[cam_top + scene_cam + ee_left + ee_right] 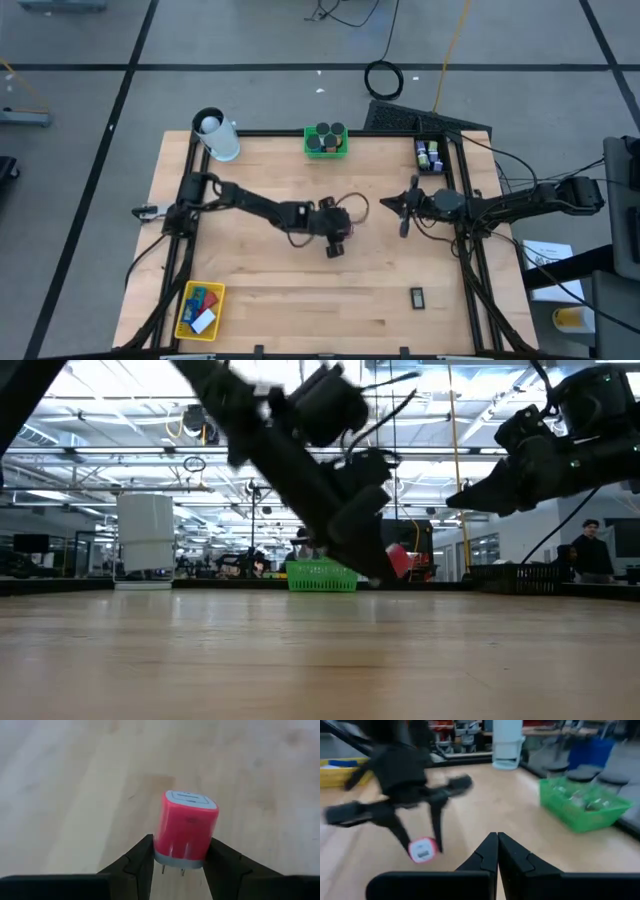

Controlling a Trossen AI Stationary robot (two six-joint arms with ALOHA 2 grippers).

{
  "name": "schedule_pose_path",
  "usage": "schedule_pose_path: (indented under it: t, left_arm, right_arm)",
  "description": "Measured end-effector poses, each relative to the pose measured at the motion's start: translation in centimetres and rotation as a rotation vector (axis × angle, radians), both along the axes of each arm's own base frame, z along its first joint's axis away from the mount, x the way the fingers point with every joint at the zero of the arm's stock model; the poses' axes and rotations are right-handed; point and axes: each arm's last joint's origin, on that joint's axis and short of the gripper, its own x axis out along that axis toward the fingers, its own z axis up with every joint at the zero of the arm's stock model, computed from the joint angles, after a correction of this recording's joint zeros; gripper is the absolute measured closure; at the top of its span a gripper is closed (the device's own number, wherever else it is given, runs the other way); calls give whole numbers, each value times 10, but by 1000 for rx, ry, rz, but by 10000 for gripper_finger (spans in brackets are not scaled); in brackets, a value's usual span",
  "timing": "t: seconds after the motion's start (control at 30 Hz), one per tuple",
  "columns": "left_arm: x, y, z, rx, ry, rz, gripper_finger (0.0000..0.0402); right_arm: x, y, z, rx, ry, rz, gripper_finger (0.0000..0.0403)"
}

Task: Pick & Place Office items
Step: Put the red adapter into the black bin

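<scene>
My left gripper (336, 243) hovers over the table's middle, shut on a red plug-shaped block (186, 831) that has a pale blue-grey face and metal prongs. The low view shows this red block (398, 560) raised above the wood. My right gripper (404, 212) waits to its right, lifted, with its fingers shut (497, 842) on nothing. A yellow basket (186, 312) at the near left corner holds red, blue and white blocks. Black cylinders stand in a green basket (309, 148) at the far edge. A small dark item (417, 296) lies flat on the table, near right. My left gripper pinches the red block between its two fingers (142, 857) at its grey prong end (172, 859), one finger on each side. The fingers slant down from above. The block is lifted clear of the table and juts out beyond the fingertips, its pale face outermost.
A white cylinder with a black ring (217, 137) stands at the far left corner. A small dark tray of purple and green bits (431, 155) sits at the far right. Bare wood lies between the arms and the near edge. Cables trail over the right frame rail.
</scene>
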Motion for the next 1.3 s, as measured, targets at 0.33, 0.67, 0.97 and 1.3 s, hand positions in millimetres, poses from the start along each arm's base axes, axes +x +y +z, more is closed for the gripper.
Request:
schedule_pose_path:
  t: [0.33,0.67,0.97,1.3]
  left_arm:
    - [-16,61,-14,-265,-385,-272,257]
    - [-16,68,-10,-271,-427,-358,257]
    - [-13,68,-2,-276,-511,-372,257]
    - [-12,64,2,-281,-550,-382,256]
  right_arm:
    - [5,4,-4,285,-52,48,330]
    - [52,16,8,232,-31,109,160]
    - [63,31,5,123,-22,103,92]
    - [70,34,-1,104,-43,116,146]
